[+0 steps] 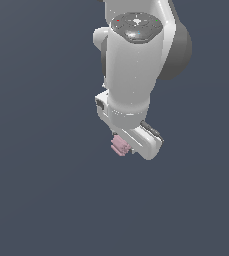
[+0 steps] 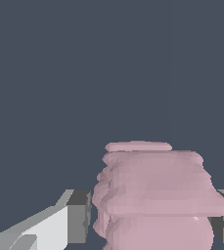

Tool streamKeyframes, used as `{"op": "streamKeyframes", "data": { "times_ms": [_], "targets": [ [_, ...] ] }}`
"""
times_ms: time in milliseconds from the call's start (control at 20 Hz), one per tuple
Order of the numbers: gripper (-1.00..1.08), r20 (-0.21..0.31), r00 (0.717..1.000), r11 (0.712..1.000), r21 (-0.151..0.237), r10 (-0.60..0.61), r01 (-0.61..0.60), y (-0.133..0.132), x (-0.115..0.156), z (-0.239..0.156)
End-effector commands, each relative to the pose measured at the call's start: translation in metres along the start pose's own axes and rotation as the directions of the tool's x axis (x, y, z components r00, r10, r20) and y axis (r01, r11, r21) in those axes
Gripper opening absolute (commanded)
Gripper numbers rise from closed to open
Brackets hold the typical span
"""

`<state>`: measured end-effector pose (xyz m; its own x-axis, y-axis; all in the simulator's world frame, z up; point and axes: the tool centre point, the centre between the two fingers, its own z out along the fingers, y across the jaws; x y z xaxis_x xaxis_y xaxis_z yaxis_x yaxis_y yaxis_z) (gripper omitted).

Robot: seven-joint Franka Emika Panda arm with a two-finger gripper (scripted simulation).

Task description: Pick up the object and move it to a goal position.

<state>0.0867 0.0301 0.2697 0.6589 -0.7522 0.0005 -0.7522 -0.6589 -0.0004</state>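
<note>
The white two-fingered gripper is closed on the small pale pink, bumpy-edged block, which sits between its grey finger pads.

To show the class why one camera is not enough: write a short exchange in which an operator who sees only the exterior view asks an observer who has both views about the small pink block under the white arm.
Operator: Is the small pale pink bumpy block actually between the jaws?
Observer: Yes. The wrist view shows a grey finger pad on each side of it.
Operator: Is there slack left beside it?
Observer: None that I can see; the block fills the space between the pads.
</note>
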Motion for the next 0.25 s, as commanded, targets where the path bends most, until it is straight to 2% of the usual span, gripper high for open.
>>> {"op": "streamKeyframes", "data": {
  "times_ms": [0,200],
  "targets": [
    [-1.00,0.000,1.000,1.000,0.000,0.000,0.000,-0.0012,0.0011,-0.0028],
    [-1.00,0.000,1.000,1.000,0.000,0.000,0.000,-0.0016,0.0012,-0.0023]
  ]
}}
